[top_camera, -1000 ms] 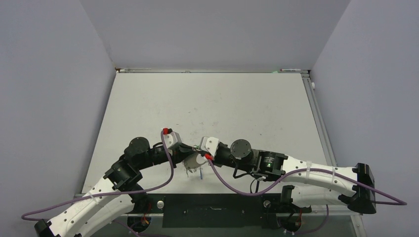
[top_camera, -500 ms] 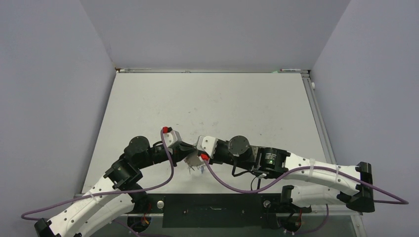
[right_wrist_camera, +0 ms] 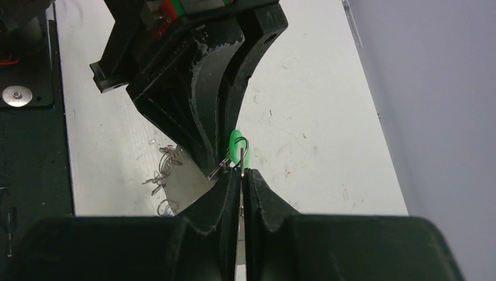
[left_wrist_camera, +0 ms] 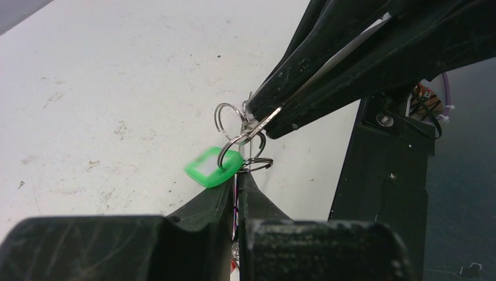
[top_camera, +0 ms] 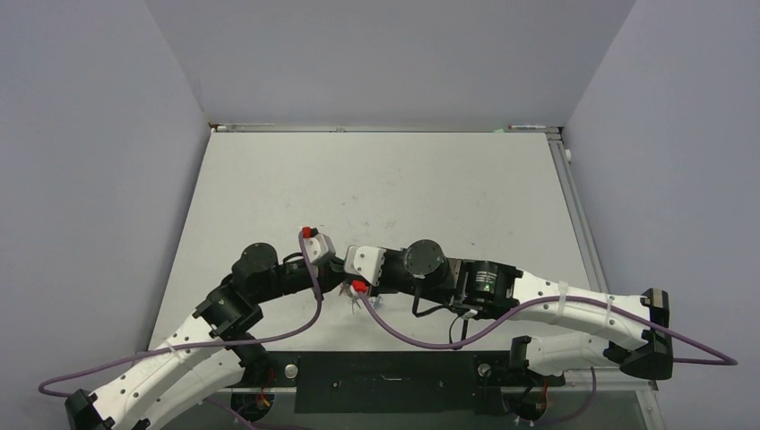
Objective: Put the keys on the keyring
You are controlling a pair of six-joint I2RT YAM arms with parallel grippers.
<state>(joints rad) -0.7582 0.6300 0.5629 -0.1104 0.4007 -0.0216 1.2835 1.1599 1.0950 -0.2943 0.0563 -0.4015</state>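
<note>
Left wrist: left end effector [left_wrist_camera: 237,184] pinching keyring [left_wrist_camera: 255,163] wire; right end effector [left_wrist_camera: 264,120] pinching green-tag key [left_wrist_camera: 213,168]. Light, slippery, springy; grip blade.

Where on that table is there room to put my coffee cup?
The far half of the table, from the back wall down to the arms, is bare. It is crowded at front centre, where the left gripper and right gripper meet, shut, beside the green tag.

Green-tagged key [left_wrist_camera: 213,167] hangs mid-frame, tag blurred, threaded on small split rings [left_wrist_camera: 240,138], possibly the keyring's own.
</note>
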